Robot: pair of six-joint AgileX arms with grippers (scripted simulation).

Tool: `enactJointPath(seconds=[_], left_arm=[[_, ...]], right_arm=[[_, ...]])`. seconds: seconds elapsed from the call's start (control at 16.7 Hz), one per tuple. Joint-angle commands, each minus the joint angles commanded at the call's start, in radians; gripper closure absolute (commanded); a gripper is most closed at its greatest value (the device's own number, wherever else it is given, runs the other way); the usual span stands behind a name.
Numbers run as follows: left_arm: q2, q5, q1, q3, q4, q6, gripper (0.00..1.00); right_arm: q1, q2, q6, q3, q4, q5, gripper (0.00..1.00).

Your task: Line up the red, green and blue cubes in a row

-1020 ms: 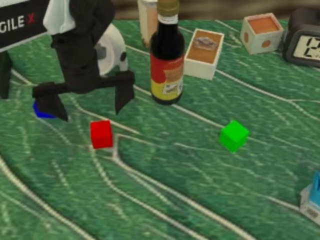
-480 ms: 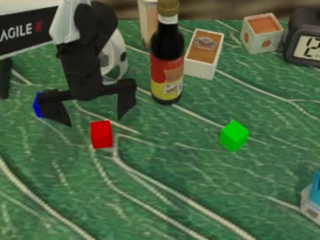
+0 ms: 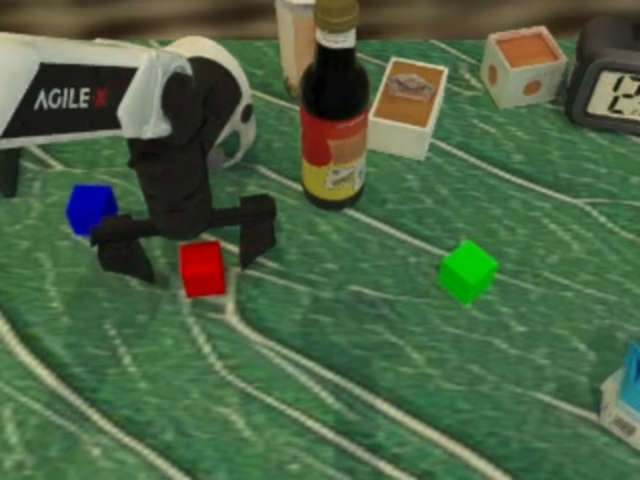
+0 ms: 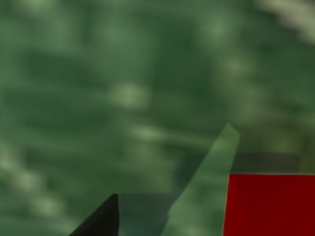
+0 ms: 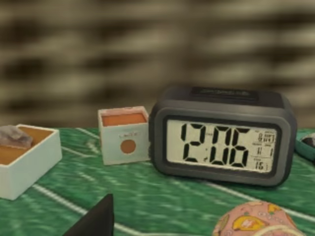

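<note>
Left gripper [image 3: 185,247] wide open, empty, straddling red cube [image 3: 203,268]; blue cube [image 3: 91,208] beside.

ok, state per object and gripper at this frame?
left gripper: open, low over the table, fingers straddling the red cube
red cube: on the table, ungripped
blue cube: on the table, free, beside the left gripper
green cube: on the table, alone, off to the right
sauce bottle: upright, capped
clock: upright, display reads 12:06
right gripper: out of the top view

Green-patterned table [image 3: 330,400] bears red cube [image 3: 203,268], green cube [image 3: 467,271], blue cube [image 3: 90,208], bottle [image 3: 334,120].
</note>
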Motion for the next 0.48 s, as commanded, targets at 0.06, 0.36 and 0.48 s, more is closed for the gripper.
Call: enactJointPath(seconds=[0.06,0.36,0.48], left_arm=[[0.000,0.000,0.000,0.000,0.000,0.000,0.00],[0.000,0.000,0.000,0.000,0.000,0.000,0.30],[0.000,0.000,0.000,0.000,0.000,0.000,0.45]], right_arm=[[0.000,0.000,0.000,0.000,0.000,0.000,0.00],[0.000,0.000,0.000,0.000,0.000,0.000,0.00],[0.000,0.000,0.000,0.000,0.000,0.000,0.00]])
